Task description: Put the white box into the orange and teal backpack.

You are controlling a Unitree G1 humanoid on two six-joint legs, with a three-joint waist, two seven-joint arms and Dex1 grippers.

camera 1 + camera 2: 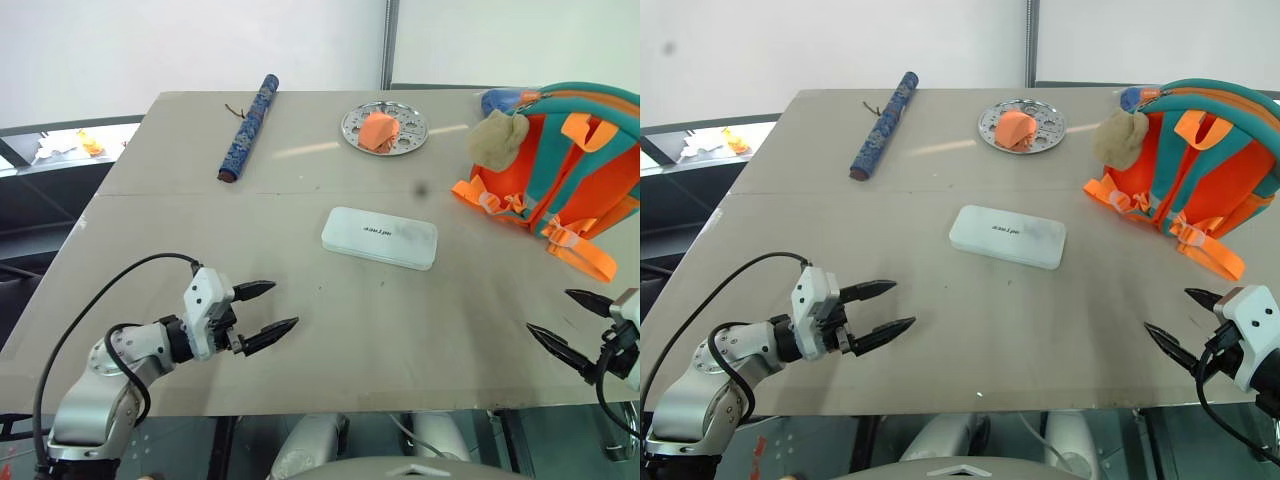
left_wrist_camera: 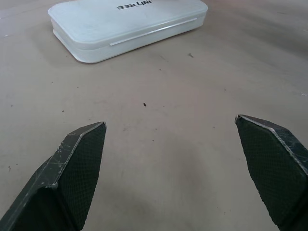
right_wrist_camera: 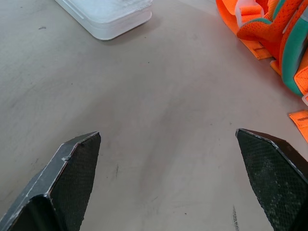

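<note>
box: flat white rounded-corner plastic case (image 1: 379,238) mid-surface, long axis left-right | lies ahead, between both end effectors | left end effector (image 1: 266,312) nearer, fingers apart | right end effector (image 1: 572,322) fingers apart, empty

One white box (image 1: 379,238), one backpack (image 1: 560,165), one metal plate (image 1: 384,128), one blue roll (image 1: 249,128)

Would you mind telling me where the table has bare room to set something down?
The widest bare patch runs along the near edge of the table, between the left end effector, the right end effector and the white box. It is crowded at the far right, around the orange and teal backpack and the round metal plate.
</note>
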